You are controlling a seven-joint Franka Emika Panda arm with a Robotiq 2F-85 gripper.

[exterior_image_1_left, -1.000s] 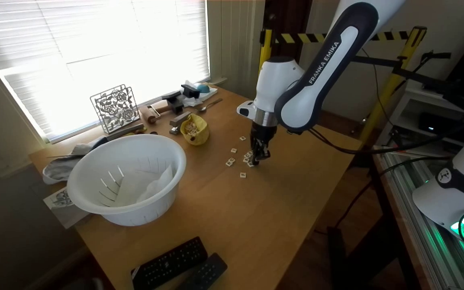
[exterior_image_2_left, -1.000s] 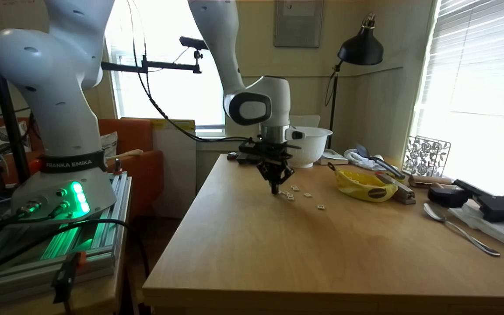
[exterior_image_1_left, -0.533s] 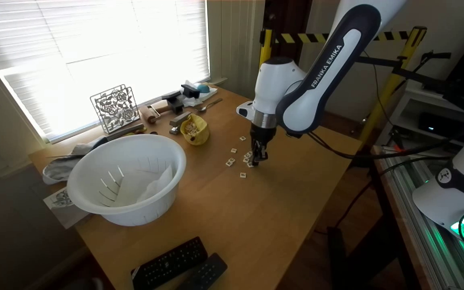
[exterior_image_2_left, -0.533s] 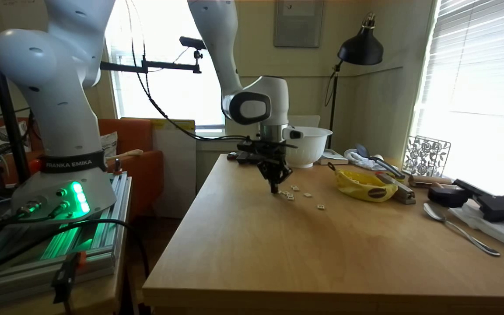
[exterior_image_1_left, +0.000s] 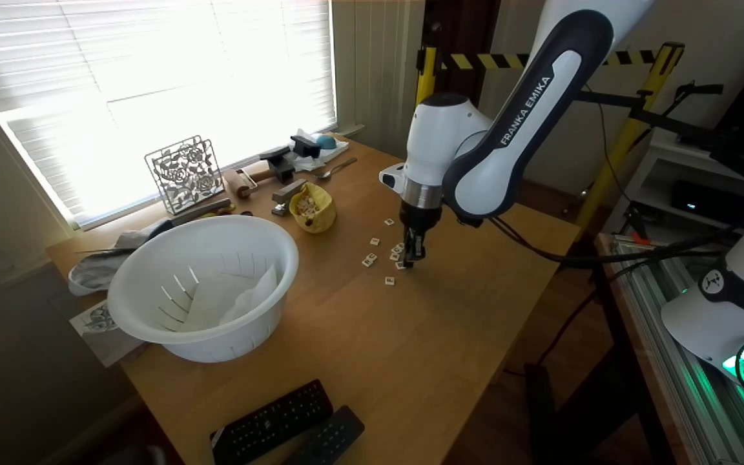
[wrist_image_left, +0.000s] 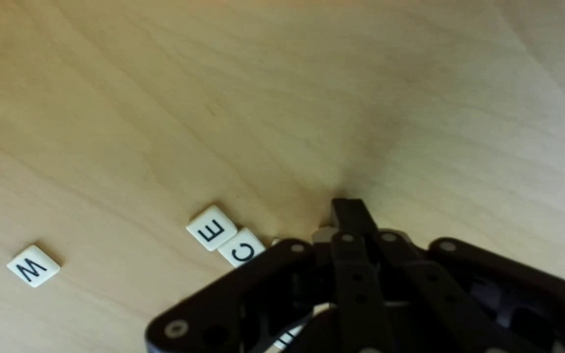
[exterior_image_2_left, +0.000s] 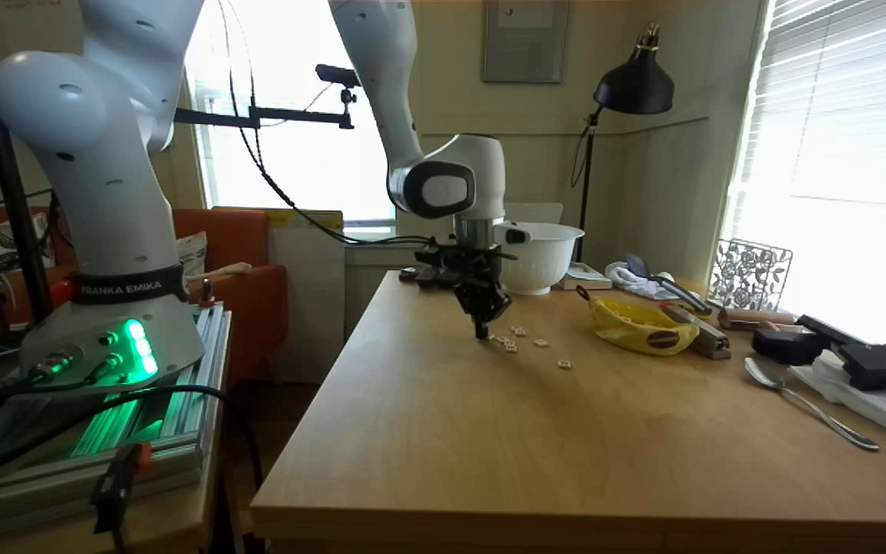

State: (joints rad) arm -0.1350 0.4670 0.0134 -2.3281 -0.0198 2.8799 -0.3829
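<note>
Tool (exterior_image_1_left: 409,263), pressed together, has eased slightly left in an exterior view; tip just beside letter tiles (wrist_image_left: 212,227) on the bench (exterior_image_1_left: 359,336), contact unclear. Probably nudging, not picking.

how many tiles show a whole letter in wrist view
3: one tile at the picture's left, an E tile and C tile side by side nearer the gripper. Others are partly hidden.

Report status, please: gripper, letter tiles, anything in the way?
Gripper shut, low beside the letter tiles. Tiles scattered on the table. In the way: gripper itself partly hides some from wrist view; yellow pouch stands apart.
</note>
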